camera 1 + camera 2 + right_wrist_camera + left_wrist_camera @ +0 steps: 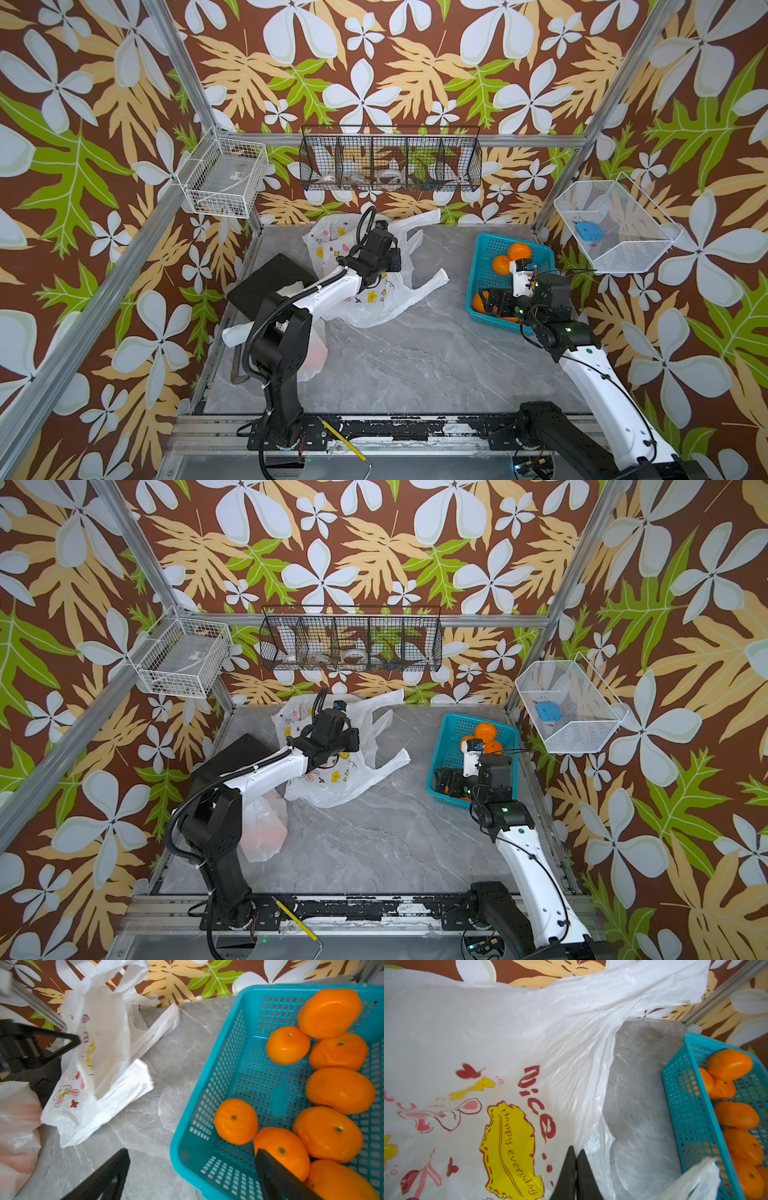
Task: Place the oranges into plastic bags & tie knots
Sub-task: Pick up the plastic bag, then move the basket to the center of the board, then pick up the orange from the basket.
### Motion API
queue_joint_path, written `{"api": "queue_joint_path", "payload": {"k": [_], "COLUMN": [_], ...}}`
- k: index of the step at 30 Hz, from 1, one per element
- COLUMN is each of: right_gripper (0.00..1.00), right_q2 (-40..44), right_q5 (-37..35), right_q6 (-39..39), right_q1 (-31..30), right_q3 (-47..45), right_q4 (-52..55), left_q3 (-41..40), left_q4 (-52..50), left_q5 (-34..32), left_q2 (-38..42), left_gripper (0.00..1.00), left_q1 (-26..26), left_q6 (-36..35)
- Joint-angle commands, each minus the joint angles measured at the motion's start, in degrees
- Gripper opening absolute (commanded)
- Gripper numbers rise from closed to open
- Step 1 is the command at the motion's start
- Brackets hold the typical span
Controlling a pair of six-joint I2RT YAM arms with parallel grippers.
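Lettering "Nice", "Happy everyday" on plastic bag, back-left of tabletop; left gripper jaws closed, pinching its film. Teal basket holding oranges; right gripper jaws wide apart, empty, one tip over an orange.

Orange oranges, teal basket, white bag w/ pink bunnies, red hearts, yellow flowers, grey marble table, brown floral wall.

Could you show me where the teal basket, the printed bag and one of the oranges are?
teal basket (224, 1076): right wrist view, on its lattice side wall.
printed bag (508, 1142): left wrist view, on its yellow printed patch.
orange (235, 1121): right wrist view, middle of the fruit nearest that wall.
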State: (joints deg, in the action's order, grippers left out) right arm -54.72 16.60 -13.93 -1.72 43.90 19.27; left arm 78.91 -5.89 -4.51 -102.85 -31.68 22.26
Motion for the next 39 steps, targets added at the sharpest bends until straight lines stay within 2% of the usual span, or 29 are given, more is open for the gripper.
{"api": "queue_joint_path", "payload": {"k": [1,4,9,10,15,22,26,28,30,33,36,39], "right_gripper": [0.96,0.97,0.97,0.96,0.88,0.79,0.78,0.77,0.78,0.85,0.89,0.89], "right_q2": [-3.12,-7.6,-15.23,-16.27,-20.04,-18.47,-13.27,-10.2,-6.92,-3.64,-2.92,-5.57], "right_q5": [2.12,2.23,11.68,11.79,18.55,24.08,24.98,23.41,19.05,10.15,0.66,-3.46], "right_q6": [2.3,2.77,3.27,3.03,1.52,0.11,-2.85,-3.28,-2.75,-0.89,0.7,1.18], "right_q1": [1.03,1.05,1.04,1.06,0.99,-0.9,-1.84,-1.84,-1.81,-1.69,-0.85,-0.75], "right_q3": [1.38,2.67,4.65,4.38,1.49,-2.42,-7.13,-8.08,-6.8,-2.9,-0.29,0.64], "right_q4": [0.86,1.01,2.7,2.74,1.11,2.86,2.88,4.29,6.86,10.18,12.01,13.13], "left_q3": [-3.49,-6.14,-6.71,-6.49,-6.93,-4.59,-4.55,-4.56,-4.69,-6.02,-7.47,-8.98], "left_q4": [-1.98,-5.05,-12.02,-12.91,-13.7,-13.55,-11.94,-11.73,-11.75,-10.99,-10.9,-10.79], "left_q5": [6.09,9.94,13.63,14.52,21.48,25.96,24.74,22.89,20.78,17.75,15.29,12.94], "left_q2": [5.72,11.61,18.92,19.73,23.43,22.82,22.88,23.22,23.85,25.4,27.48,29.96], "left_gripper": [0.0,0.0,0.0,0.0,0.0,0.0,0.0,0.0,0.0,0.0,0.0,0.0], "left_q1": [0.28,0.37,0.56,0.77,3.05,3.38,3.38,3.38,3.38,3.3,3.29,3.21], "left_q6": [-1.08,-1.24,-0.59,0.18,5.77,9.15,11.53,13.27,15.16,19.51,23.87,28.01]}}
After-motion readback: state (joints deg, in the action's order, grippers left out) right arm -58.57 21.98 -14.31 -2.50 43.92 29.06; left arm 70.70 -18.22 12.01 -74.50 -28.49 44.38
